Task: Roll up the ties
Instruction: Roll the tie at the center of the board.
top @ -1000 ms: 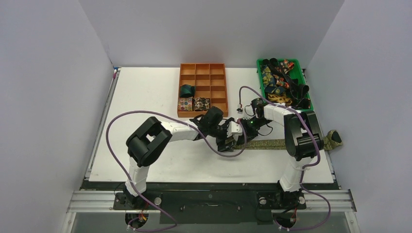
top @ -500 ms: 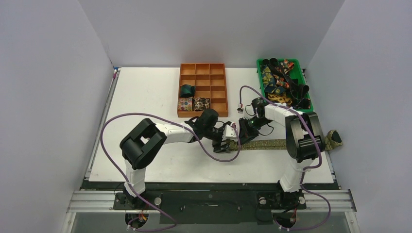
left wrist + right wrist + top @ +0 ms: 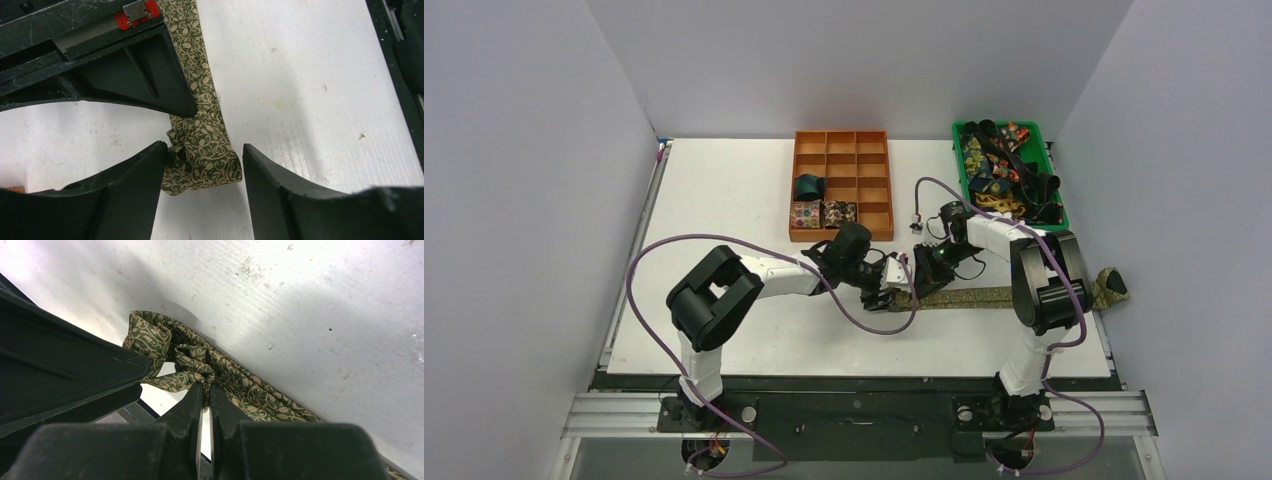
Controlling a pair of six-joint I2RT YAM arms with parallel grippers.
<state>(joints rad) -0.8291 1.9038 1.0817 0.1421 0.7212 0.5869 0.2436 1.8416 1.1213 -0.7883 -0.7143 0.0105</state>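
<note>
Olive-gold tie (image 3: 200, 100) lies along the desk (image 3: 310, 90), folded end pinched in your closed right end effector (image 3: 204, 390), left end effector (image 3: 204, 147) open astride it; squeeze off-centre and the fold may slip loose.

The white table's (image 3: 714, 200) left half is open to the far-left corner. An orange compartmented wooden tray (image 3: 874, 190) blocks mid far edge; a green plastic bin (image 3: 960, 150) fills the far-right corner. The left arm (image 3: 774, 275) and right arm (image 3: 999, 235) meet mid-table over an olive-gold patterned tie (image 3: 969, 297).
</note>
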